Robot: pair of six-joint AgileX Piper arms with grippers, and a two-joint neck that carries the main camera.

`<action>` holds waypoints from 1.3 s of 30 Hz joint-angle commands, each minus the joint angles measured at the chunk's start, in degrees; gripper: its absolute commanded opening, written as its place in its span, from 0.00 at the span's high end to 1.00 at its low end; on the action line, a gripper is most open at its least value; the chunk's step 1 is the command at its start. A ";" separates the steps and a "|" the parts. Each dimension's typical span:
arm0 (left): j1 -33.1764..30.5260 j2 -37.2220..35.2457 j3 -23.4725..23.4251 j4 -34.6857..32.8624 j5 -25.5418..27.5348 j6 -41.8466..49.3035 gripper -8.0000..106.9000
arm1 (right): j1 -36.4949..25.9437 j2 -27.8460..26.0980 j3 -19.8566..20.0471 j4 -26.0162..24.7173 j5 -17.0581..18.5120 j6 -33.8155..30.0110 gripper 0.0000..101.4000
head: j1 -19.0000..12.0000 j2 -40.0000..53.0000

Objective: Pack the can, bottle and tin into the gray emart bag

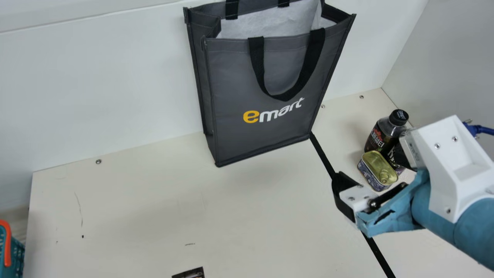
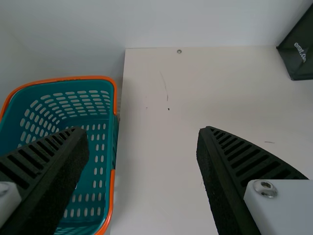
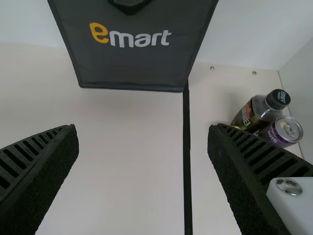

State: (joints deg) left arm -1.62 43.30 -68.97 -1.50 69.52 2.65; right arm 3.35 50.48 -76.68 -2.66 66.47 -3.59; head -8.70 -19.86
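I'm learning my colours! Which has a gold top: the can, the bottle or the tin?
The tin. Its top is gold, while the bottle has a black cap and the can has a silver top.

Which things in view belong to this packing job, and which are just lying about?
Part of the job:
gray emart bag
bottle
tin
can

Just lying about:
teal basket
dark item cut off at the main view's bottom edge

teal basket (image 2: 116, 98) beside cream table (image 1: 146, 216) | black stripe (image 1: 322, 152) | screws (image 1: 98, 161) | printed piece (image 1: 189, 274)
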 commanded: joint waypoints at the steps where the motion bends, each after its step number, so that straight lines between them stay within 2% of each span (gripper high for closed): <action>1: 0.00 0.00 0.00 0.00 0.00 0.00 0.15 | 0.20 0.55 -0.51 -0.28 -0.19 -0.33 0.10 | -1.30 -0.14; 18: 0.00 0.00 0.00 0.00 0.00 0.00 0.15 | 0.81 8.57 -8.49 -1.18 -2.12 -4.05 0.10 | -1.30 -0.14; 39: 0.00 0.00 0.00 0.00 0.00 0.00 0.15 | -1.43 21.07 -22.69 2.20 -3.33 -12.06 0.10 | -1.30 -0.14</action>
State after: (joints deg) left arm -1.62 43.30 -68.97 -1.50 69.52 2.65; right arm 1.86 70.93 -98.41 -0.54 63.06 -15.33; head -8.70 -19.95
